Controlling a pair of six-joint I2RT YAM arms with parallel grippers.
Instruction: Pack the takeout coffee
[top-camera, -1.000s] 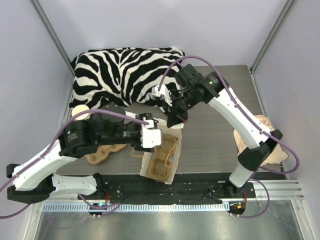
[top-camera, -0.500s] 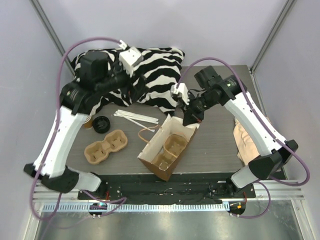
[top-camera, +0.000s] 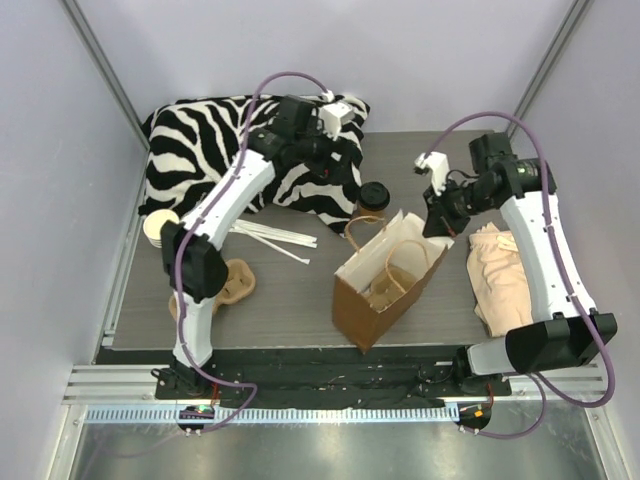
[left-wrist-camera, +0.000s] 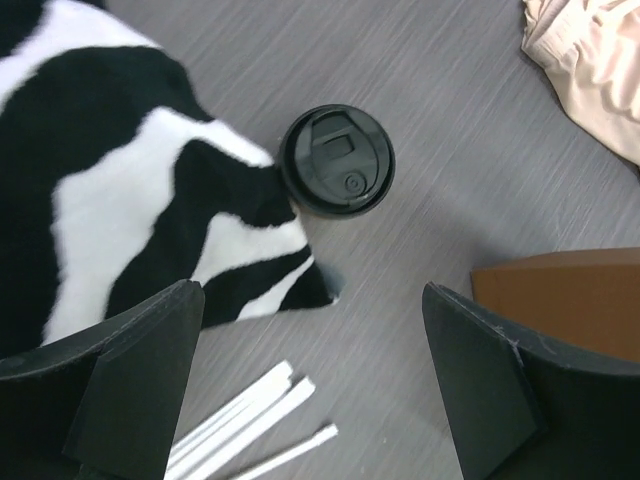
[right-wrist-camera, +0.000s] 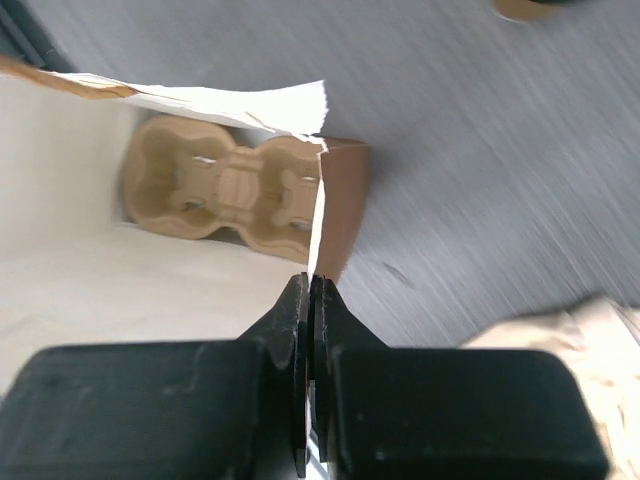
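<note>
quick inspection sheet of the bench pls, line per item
surface: grey wood-grain table, no spills seen
job's things: lidded coffee cup upright beside the pillow; open paper bag with a cup carrier inside
clutter: straws, second carrier, cup stack, beige cloth
tools: left tool open above the cup; right tool shut on the bag's rim
cables: purple cable looping over each arm
surroundings: pale walls, metal rail in front

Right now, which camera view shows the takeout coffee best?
The left wrist view: the takeout coffee is close, its lid sharp. The top external view shows it small, beyond the paper bag. The right wrist view does not show it clearly.
</note>
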